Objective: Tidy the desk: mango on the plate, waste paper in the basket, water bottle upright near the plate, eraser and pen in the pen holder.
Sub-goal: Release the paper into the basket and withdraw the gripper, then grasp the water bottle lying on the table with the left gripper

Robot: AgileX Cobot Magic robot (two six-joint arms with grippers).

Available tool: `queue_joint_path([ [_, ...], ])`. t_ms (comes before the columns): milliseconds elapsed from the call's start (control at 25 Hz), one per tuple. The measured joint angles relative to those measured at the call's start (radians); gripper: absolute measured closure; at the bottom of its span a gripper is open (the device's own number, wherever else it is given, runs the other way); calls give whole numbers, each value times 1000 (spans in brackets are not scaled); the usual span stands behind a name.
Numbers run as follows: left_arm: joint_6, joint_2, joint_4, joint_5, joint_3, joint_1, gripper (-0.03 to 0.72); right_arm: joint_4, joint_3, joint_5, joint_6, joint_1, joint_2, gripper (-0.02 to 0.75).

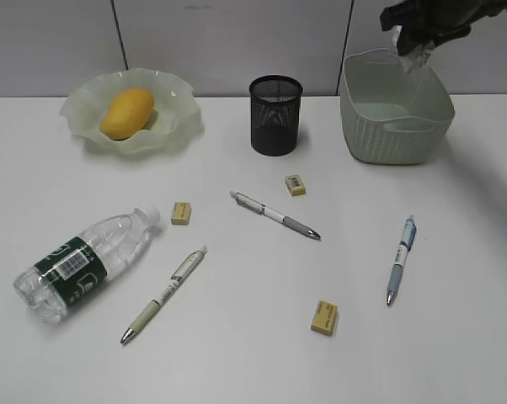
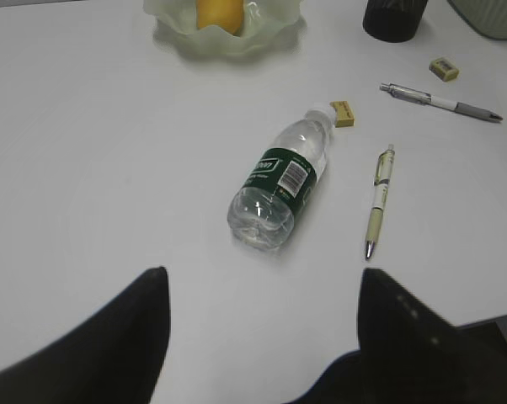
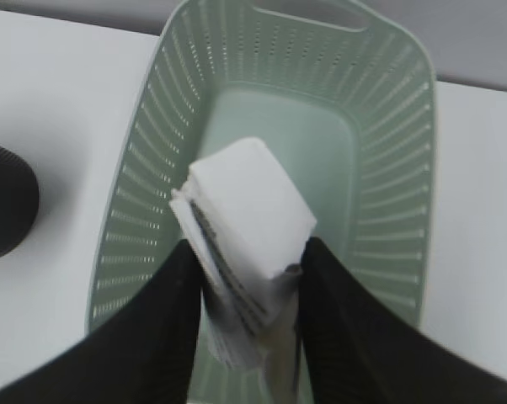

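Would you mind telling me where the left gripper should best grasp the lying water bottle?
Probably across the labelled middle of the water bottle, from above, jaws spanning its width. It lies on its side, cap toward an eraser, so the round body offers two free flanks.

Setting: office-type desk station.
A plain white desk (image 1: 456, 278) stands against grey partition panels (image 1: 237, 42) with vertical seams, as in a cubicle. Stationery marks the place: a black mesh pen holder (image 1: 275, 115), three click pens (image 1: 274, 215) and three small yellow erasers (image 1: 296, 185) scattered on the tabletop. Between the right gripper's fingers (image 3: 165, 332) sits a wad of printed waste paper (image 3: 245, 227), with a pale green woven-pattern basket (image 3: 388, 168) directly below the fingertips. A labelled water bottle (image 2: 280, 184) lies ahead of the left gripper's fingers (image 2: 119, 337).
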Motion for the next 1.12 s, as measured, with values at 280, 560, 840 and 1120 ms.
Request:
queue_joint_path([
  [280,0,0,0,0,0,0,162,-5,-75,-107,20,-1,172,254],
  [560,0,0,0,0,0,0,162,-35,-123,-69,42,-1,160,114],
  [840,0,0,0,0,0,0,163,-30,-165,223,-19,-1,39,171],
  [1120,0,0,0,0,0,0,163,52,-167,399,-36,1,-144,710],
])
